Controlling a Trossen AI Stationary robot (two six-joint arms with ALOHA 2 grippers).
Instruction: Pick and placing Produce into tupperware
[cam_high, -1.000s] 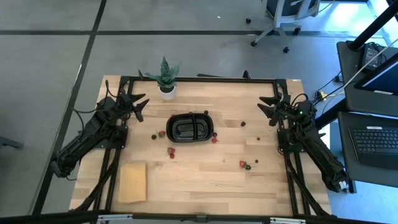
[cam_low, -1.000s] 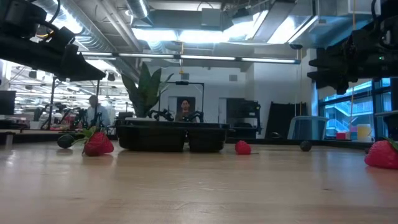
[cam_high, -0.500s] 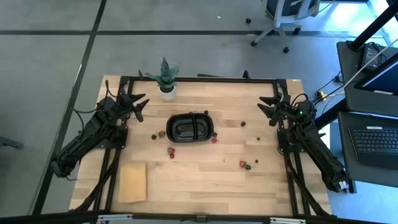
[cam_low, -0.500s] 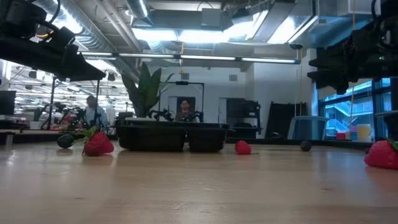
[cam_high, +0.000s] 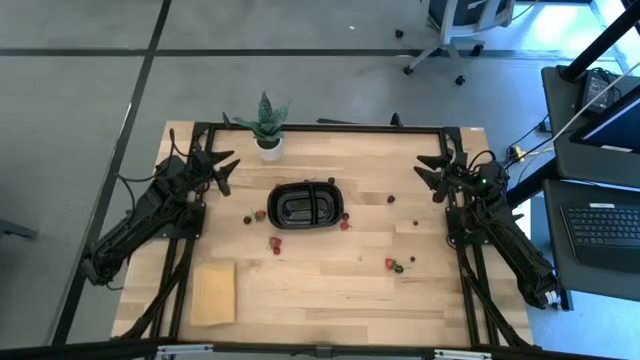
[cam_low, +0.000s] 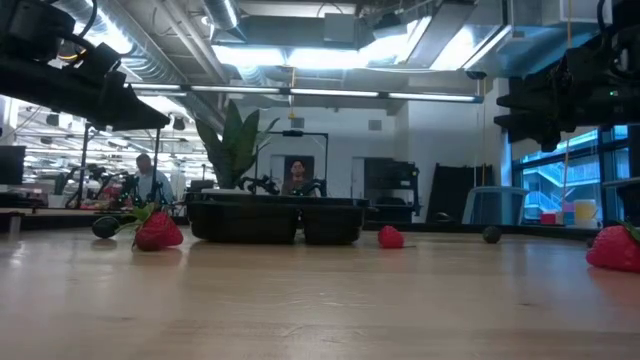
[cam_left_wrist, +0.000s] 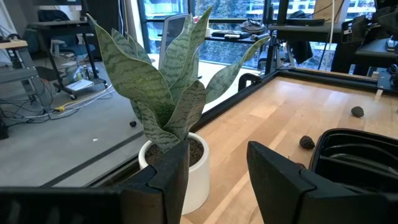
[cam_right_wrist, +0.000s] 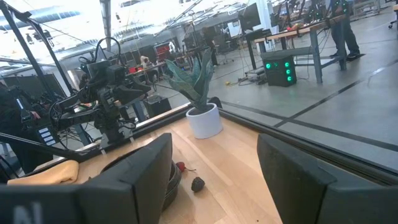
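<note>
The black two-compartment tray (cam_high: 307, 206) sits mid-table, its base on the wood; it also shows in the low view (cam_low: 275, 217). Small red and dark produce pieces lie scattered around it: left of it (cam_high: 258, 215), below it (cam_high: 275, 243), at its right edge (cam_high: 344, 222), farther right (cam_high: 391, 199) and near the front right (cam_high: 396, 264). My left gripper (cam_high: 222, 166) hovers open near the far left, by the potted plant (cam_high: 267, 126). My right gripper (cam_high: 432, 172) hovers open near the far right. Neither holds anything.
A potted plant (cam_left_wrist: 171, 118) stands at the far edge, close to my left gripper. A flat tan block (cam_high: 213, 292) lies at the near left. A black frame runs round the table's rim (cam_high: 320, 127). People move in the room behind (cam_low: 148, 178).
</note>
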